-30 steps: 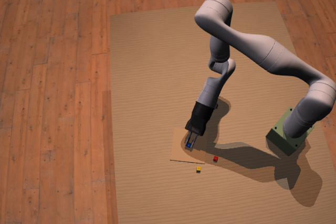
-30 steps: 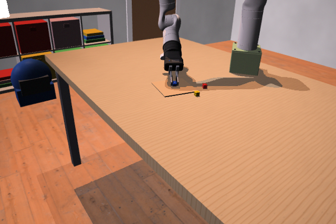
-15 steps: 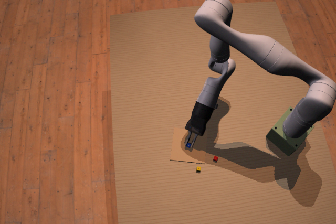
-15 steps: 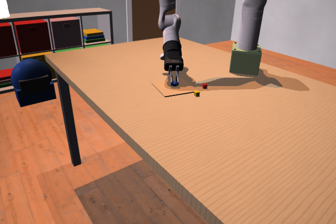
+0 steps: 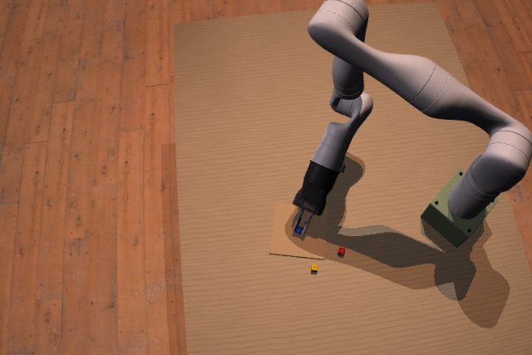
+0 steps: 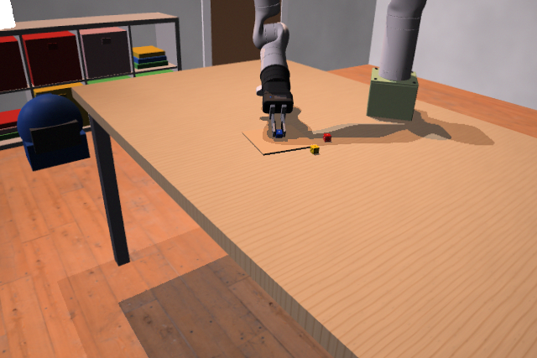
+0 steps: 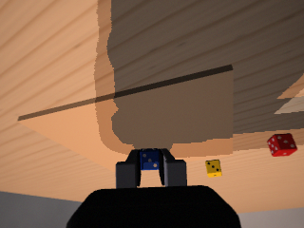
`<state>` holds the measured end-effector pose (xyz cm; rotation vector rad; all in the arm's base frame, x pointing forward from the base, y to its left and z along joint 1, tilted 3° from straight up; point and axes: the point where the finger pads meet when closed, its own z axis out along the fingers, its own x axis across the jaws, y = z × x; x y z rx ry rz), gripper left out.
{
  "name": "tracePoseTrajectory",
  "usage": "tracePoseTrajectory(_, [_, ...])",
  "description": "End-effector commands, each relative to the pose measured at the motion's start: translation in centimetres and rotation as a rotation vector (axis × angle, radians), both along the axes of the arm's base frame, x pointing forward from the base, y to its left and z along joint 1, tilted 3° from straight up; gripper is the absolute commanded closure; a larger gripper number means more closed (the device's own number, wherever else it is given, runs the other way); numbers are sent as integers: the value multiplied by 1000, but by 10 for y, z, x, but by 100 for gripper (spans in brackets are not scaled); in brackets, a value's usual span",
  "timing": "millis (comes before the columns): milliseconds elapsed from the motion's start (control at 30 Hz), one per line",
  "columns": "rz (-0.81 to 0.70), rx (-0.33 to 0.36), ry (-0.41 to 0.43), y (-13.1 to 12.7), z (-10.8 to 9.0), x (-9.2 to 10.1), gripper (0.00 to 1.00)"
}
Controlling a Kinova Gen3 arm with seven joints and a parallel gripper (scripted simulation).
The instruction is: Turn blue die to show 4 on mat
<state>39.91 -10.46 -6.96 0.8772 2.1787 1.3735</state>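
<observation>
The blue die (image 5: 298,229) (image 6: 278,132) (image 7: 150,160) sits between the fingers of my gripper (image 5: 299,227) (image 6: 278,130) (image 7: 149,161), which is shut on it. The gripper points down over the middle of the thin tan mat (image 5: 281,241) (image 6: 259,139) (image 7: 62,128). The die is at or just above the mat's surface; I cannot tell whether it touches. Its top face is visible between the fingers. The mat lies flat on the table.
A red die (image 5: 341,250) (image 6: 327,137) (image 7: 281,144) lies on the table just right of the mat. A yellow die (image 5: 314,268) (image 6: 315,148) (image 7: 213,168) lies just past the mat's front right corner. The arm's green base (image 5: 446,218) (image 6: 392,98) stands further right.
</observation>
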Motion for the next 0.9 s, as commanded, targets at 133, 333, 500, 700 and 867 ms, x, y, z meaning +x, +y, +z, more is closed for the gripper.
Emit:
tracePoseTrajectory(133, [0, -1, -1, 0, 1, 0, 54])
tracePoseTrajectory(333, [0, -1, -1, 0, 1, 0, 42])
tracePoseTrajectory(500, [0, -1, -1, 0, 1, 0, 36])
tracePoseTrajectory(700, [0, -1, -1, 0, 1, 0, 36])
tracePoseTrajectory(867, [0, -1, -1, 0, 1, 0, 36])
